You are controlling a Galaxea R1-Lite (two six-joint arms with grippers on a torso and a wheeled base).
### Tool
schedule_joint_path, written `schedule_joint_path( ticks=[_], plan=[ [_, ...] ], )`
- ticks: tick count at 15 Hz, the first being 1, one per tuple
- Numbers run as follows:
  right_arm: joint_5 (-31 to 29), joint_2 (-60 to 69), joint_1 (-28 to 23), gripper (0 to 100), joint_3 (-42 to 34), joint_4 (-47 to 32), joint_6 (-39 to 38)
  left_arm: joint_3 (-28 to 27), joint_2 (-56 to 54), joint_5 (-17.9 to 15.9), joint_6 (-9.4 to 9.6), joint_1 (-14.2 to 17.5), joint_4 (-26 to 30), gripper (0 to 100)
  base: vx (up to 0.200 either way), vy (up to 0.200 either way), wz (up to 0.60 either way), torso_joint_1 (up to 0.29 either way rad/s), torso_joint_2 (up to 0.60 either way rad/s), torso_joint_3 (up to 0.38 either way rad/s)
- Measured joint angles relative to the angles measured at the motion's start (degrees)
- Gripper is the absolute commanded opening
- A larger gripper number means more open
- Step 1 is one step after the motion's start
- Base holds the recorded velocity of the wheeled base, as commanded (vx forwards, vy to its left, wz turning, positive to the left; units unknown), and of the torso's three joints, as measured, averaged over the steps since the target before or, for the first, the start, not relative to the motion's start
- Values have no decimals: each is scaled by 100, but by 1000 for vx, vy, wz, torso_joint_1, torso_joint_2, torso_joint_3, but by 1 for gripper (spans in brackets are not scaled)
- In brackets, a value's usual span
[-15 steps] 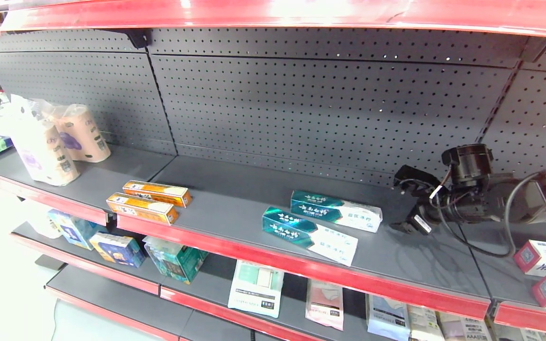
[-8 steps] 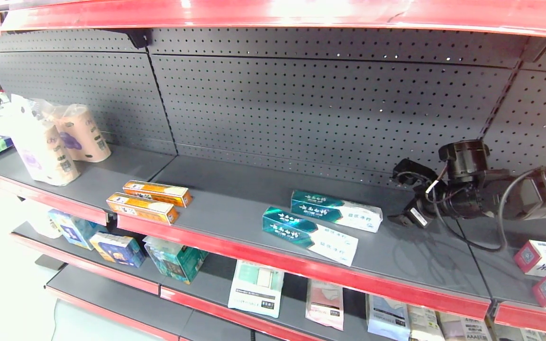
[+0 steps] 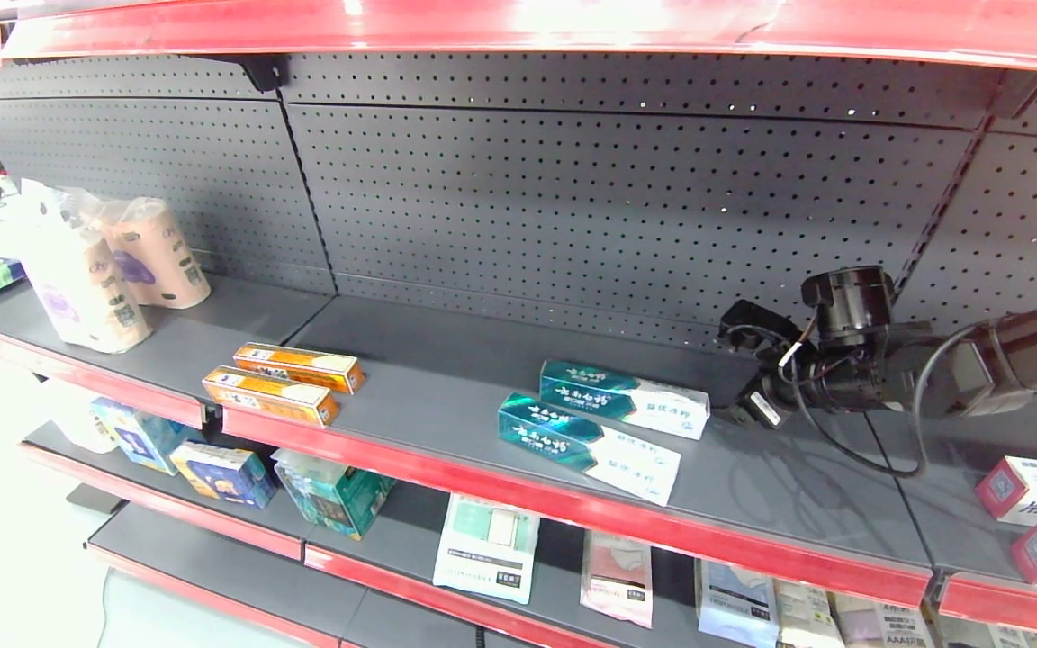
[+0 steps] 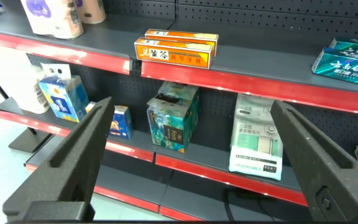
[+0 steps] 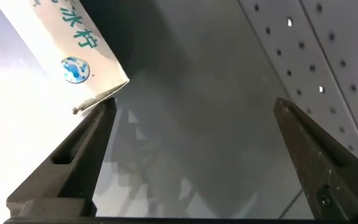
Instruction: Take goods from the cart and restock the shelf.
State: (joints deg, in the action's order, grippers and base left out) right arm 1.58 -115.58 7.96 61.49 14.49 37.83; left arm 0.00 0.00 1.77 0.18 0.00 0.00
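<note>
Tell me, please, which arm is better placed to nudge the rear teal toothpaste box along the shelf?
The right. The right hand, open, is over the shelf, beside the white end of the rear teal toothpaste box. The left hand faces the lower shelves, away from that box.

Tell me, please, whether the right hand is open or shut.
Open: the right hand has fingers wide apart, empty, beside the rear teal box.

The right arm extends from the right, the right tool (image 3: 736, 371) spread wide; the left tool (image 4: 190, 107) also gapes
</note>
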Motion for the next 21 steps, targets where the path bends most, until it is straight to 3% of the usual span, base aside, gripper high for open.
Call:
schedule_joint_path(
  ticks=[5,10,14,21],
  plan=[
    [-163,257,-72,100,-127,0,-191,0,0,0,2,0,0,100,0,0,0,0,0,0],
    [-572,1552,-124,100,-1122,-10,-1530,0,0,0,0,0,0,100,0,0,0,0,0,0],
    [-858,3146,-146,100,-2360,-11,-2617,0,0,0,0,0,0,100,0,0,0,0,0,0],
    [-495,7695,-276,100,-4885,-93,-3149,0,0,1,2,0,0,100,0,0,0,0,0,0]
  ],
)
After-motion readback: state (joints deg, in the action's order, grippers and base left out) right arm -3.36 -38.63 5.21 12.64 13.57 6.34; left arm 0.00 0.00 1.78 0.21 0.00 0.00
